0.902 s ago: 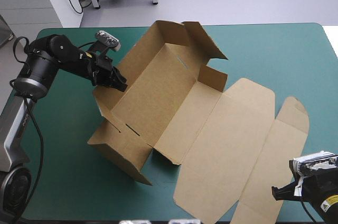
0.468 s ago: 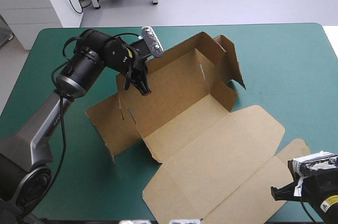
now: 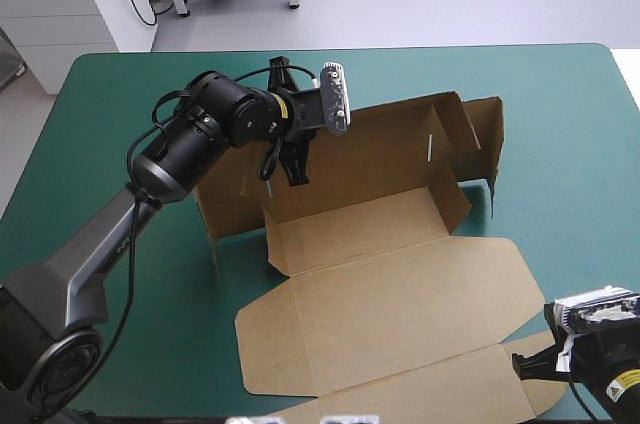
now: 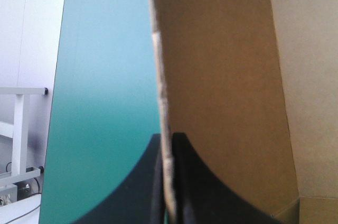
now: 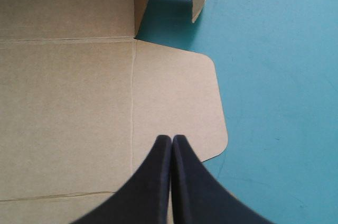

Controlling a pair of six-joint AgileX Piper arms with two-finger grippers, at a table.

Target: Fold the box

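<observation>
Here the left gripper (image 3: 297,177) clamps the far wall (image 3: 372,158) of the box (image 3: 390,284).
Steady it upright, pivoting gently on its crease; the right gripper (image 5: 172,139) hangs clenched, empty.

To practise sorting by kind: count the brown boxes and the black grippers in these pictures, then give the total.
Brown box: 1
Black grippers: 2 (left gripper, right gripper)
Total: 3

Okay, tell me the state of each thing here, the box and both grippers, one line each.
box: partly folded, rear wall raised, lid lying flat.
left gripper: shut on the box, pinching the rear wall's top edge.
right gripper: shut, holding nothing, over the lid's corner.
</observation>
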